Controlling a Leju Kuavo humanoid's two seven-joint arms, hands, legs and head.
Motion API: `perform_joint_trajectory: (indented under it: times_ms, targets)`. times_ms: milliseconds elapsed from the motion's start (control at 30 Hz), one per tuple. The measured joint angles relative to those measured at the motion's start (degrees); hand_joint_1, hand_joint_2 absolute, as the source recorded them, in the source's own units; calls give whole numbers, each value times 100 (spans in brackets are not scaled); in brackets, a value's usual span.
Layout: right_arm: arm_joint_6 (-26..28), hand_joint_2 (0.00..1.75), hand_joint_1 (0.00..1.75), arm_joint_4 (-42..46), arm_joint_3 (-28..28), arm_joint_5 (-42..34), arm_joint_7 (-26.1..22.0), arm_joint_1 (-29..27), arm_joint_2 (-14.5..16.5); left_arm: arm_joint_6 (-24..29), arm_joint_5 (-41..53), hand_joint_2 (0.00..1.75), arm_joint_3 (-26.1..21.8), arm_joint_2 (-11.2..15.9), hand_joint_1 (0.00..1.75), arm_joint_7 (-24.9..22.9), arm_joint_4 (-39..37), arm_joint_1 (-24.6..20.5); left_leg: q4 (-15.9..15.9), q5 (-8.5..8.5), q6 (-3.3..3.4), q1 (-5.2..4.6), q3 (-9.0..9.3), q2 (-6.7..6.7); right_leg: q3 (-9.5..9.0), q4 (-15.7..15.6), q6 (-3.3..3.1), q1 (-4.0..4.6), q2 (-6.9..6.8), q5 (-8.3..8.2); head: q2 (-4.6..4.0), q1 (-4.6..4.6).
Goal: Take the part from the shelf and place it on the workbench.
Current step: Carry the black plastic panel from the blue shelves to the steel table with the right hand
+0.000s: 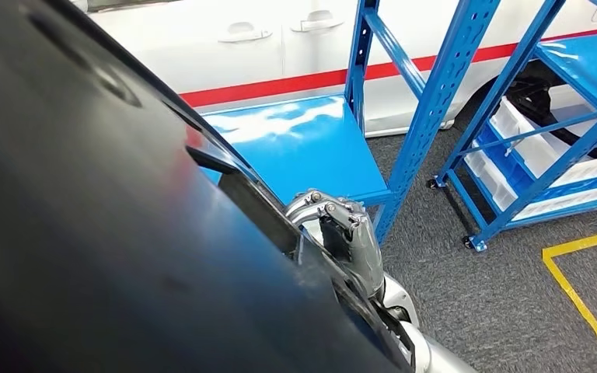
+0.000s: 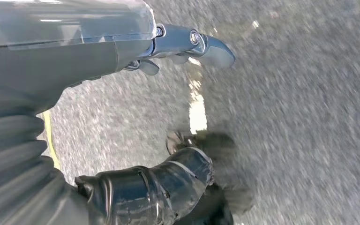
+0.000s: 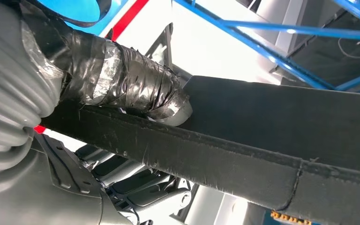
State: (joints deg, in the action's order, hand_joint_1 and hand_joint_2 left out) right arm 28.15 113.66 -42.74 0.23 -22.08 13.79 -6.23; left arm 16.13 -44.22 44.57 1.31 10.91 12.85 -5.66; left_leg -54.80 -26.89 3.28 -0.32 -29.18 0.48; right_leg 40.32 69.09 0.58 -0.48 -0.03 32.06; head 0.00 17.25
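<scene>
Head view. A large black part [image 1: 124, 233] occupies the near left of the frame, carried high and close to the robot's body; its slanted long edge runs from the upper left down toward the lower middle. The right hand [image 1: 342, 233] sits against that edge, silver fingers curled up over the rim, presumably to steady the panel from below while it is carried. Beyond lies the blue shelf [image 1: 303, 144], its glossy board bare near the front corner by the blue upright [image 1: 435, 101], which suggests the part has already left it. A second blue rack [image 1: 544, 155] stands well apart, holding white trays. A white car body with a red stripe [image 1: 295, 47] stands behind, and yellow floor tape [image 1: 583, 295] marks the grey carpet.

Left wrist view. The left hand [image 2: 168, 117] hangs above blurred grey floor [image 2: 300, 117], a taped thumb [image 2: 168, 183] and one silver finger [image 2: 201, 44] spread apart with nothing between them, so it appears free of the load.

Right wrist view. The taped thumb [image 3: 131, 89] of the right hand presses onto the underside of the black part [image 3: 262, 136] near its thick edge, the grip clamping the rim; the fingers opposite are curled over the top. No workbench appears, so placement is judged still ahead.
</scene>
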Motion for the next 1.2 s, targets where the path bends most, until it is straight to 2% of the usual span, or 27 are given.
perform_joint_trajectory:
  times_ms: [33, 67, 100, 133, 200, 267, 367, 400, 433, 500, 533, 567, 600, 667, 733, 800, 867, 900, 933, 967, 1000, 1033, 1067, 1100, 1133, 1167, 1200]
  targets:
    - [-5, 175, 175, -1, -2, -17, 0, 0, -4, -1, 2, 175, 1, 2, 0, -7, 0, -1, -46, 46, -8, 3, -107, 1, 41, 313, 28, -22, -1, 112, 0, -2]
    - [-10, 175, 175, -1, -3, -29, 0, 0, -8, -2, 7, 175, 1, 2, 0, -11, 0, -2, -103, 85, -22, 11, -218, 2, 23, 501, 58, -46, -2, 85, 0, -2]
    - [-14, 175, 175, -1, -4, -38, 0, 1, -10, -4, 17, 175, 2, 2, 0, -11, 0, -2, -171, 118, -43, 24, -333, 2, -81, 509, 88, -73, -3, -51, 0, -2]
    - [-21, 175, 175, -1, -5, -43, 0, 2, -13, -7, 29, 175, 2, 1, 0, -7, 0, -2, -255, 143, -69, 42, -451, 2, -282, 323, 121, -104, -4, -218, 1, -3]
    - [-36, 175, 175, -1, -6, -47, 0, 10, -16, -13, 52, 175, 2, 7, 0, 7, 0, -5, -442, 175, -131, 62, -661, -4, -770, -351, 160, -129, 5, -260, 1, -17]
    - [-56, 175, 175, -1, -8, -49, -1, 20, -21, -17, 62, 175, 4, 14, 0, 26, 0, -6, -549, 224, -205, 52, -774, -16, -1000, -766, 108, -103, 22, -113, 1, -15]
    - [-83, 175, 175, -3, -10, -55, 1, 28, -27, -33, 77, 175, 8, 18, 0, 39, -4, 12, -570, 271, -322, 71, -856, -35, -885, -821, -68, -91, 11, -223, 0, 3]
    - [-86, 175, 175, -4, -10, -59, 2, 29, -29, -39, 83, 175, 10, 17, 0, 39, -7, 22, -645, 143, -355, 84, -911, -39, -821, -839, -124, -98, 1, -295, 1, 4]
    - [-92, 175, 175, -4, -10, -62, 8, 32, -31, -44, 89, 175, 12, 17, 0, 38, -9, 29, -814, -90, -382, 93, -988, -42, -742, -856, -168, -106, -8, -373, 1, 13]
    - [-113, 175, 175, -4, -10, -57, 56, 37, -31, -51, 97, 175, 15, 14, 0, 39, -9, 27, -1417, -663, -416, 100, -1143, -42, -583, -860, -212, -98, -10, -522, 1, 4]
    - [-142, 175, 175, -5, -10, -32, 114, 41, -31, -53, 98, 175, 17, 15, 0, 40, -9, 23, -1742, -840, -425, 101, -1186, -42, -486, -858, -218, -90, -11, -597, 0, -4]
    - [-192, 175, 175, -8, -14, 23, 205, 54, -32, -55, 98, 175, 19, 17, 0, 41, -9, 21, -1967, -869, -427, 101, -1167, -42, -386, -852, -220, -83, -11, -670, 0, -17]
    - [-257, 175, 175, -15, -20, 115, 331, 81, -34, -61, 97, 175, 22, 19, 0, 43, -9, 20, -2034, -768, -422, 100, -1075, -42, -289, -847, -215, -79, -12, -741, 0, -25]
    - [-422, 175, 175, -63, -57, 470, 716, 180, -44, -82, 97, 175, 32, 22, 0, 50, -9, 11, -1624, -430, -384, 99, -615, -44, -117, -839, -192, -75, -11, -882, 1, -28]
    - [-552, 175, 175, -141, -106, 938, 1073, 277, -61, -108, 101, 175, 46, 26, 0, 62, -9, -18, -785, -418, -330, 75, -2, -51, -19, -844, -139, -67, -16, -1010, 2, -39]
    - [-658, 175, 175, -224, -166, 1322, 1268, 346, -74, -125, 105, 175, 63, 31, 0, 75, -9, -40, -285, -524, -283, 33, 273, -67, -13, -903, -68, -69, -37, -1147, 2, -135]
    - [-761, 175, 175, -315, -219, 1545, 1384, 409, -83, -133, 107, 175, 89, 33, 0, 84, -9, -45, -196, -397, -225, 30, 214, -65, -18, -994, 5, -74, -44, -1256, 2, -270]
    - [-793, 175, 175, -361, -243, 1608, 1419, 438, -90, -136, 107, 175, 103, 33, 0, 85, -9, -46, -164, -313, -185, 42, 158, -53, 22, -962, 30, -72, -36, -1166, 2, -319]
    - [-820, 175, 175, -405, -265, 1665, 1451, 464, -99, -137, 107, 175, 114, 33, 0, 85, -9, -45, -138, -215, -139, 56, 88, -38, 89, -822, 47, -68, -27, -948, 2, -376]
    - [-849, 175, 175, -449, -290, 1729, 1482, 488, -108, -137, 108, 175, 121, 33, 0, 86, -9, -44, -128, -125, -101, 67, 3, -22, 171, -554, 56, -73, -21, -620, 3, -436]
    - [-882, 175, 175, -490, -316, 1803, 1517, 513, -115, -138, 109, 175, 127, 33, 0, 88, -9, -39, -132, -43, -73, 61, -96, -14, 256, -194, 66, -69, -17, -289, 3, -496]
    - [-925, 175, 175, -531, -346, 1893, 1560, 538, -120, -138, 110, 175, 133, 33, 0, 90, -9, -38, -145, 36, -58, 56, -197, -9, 312, 183, 77, -69, -16, -72, 4, -553]
    - [-975, 175, 175, -574, -379, 1996, 1608, 563, -127, -139, 114, 175, 141, 33, 0, 92, -9, -38, -165, 113, -60, 50, -314, -7, 318, 488, 88, -66, -15, -20, 4, -601]
    - [-1019, 175, 175, -613, -419, 2104, 1656, 585, -133, -141, 119, 175, 148, 33, 0, 93, -9, -38, -193, 184, -65, 45, -436, -7, 256, 648, 92, -65, -14, -117, 5, -639]
    - [-1060, 175, 175, -650, -464, 2210, 1708, 605, -139, -145, 126, 175, 153, 33, 0, 95, -9, -37, -231, 247, -77, 43, -560, -8, 99, 621, 87, -64, -14, -286, 5, -675]
    - [-1091, 175, 175, -685, -505, 2305, 1756, 622, -142, -149, 136, 175, 156, 33, 0, 96, -9, -37, -278, 303, -94, 42, -677, -10, -162, 398, 71, -62, -13, -426, 5, -704]
    - [-1108, 175, 175, -715, -541, 2379, 1796, 643, -143, -152, 144, 175, 158, 30, 0, 98, -8, -35, -327, 347, -117, 36, -778, -13, -497, 14, 48, -52, -14, -432, 6, -725]
